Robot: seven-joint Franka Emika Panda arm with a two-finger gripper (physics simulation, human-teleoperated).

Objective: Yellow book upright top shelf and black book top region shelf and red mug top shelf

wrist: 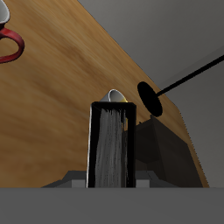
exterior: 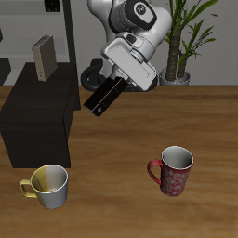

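The black book (exterior: 104,96) is thin and black, with pale pages. It is held in the gripper (exterior: 115,82), up in the air and tilted, its far end pointing down past the fingers. The shelf (exterior: 37,116) is a big dark box just beside the gripper and lower down. The yellow book (exterior: 43,58) is small and tan. It stands upright on top of the shelf, beyond the gripper. The red mug (exterior: 172,171) is dark red and grey inside. It stands upright on the table, well apart from the gripper and far below it.
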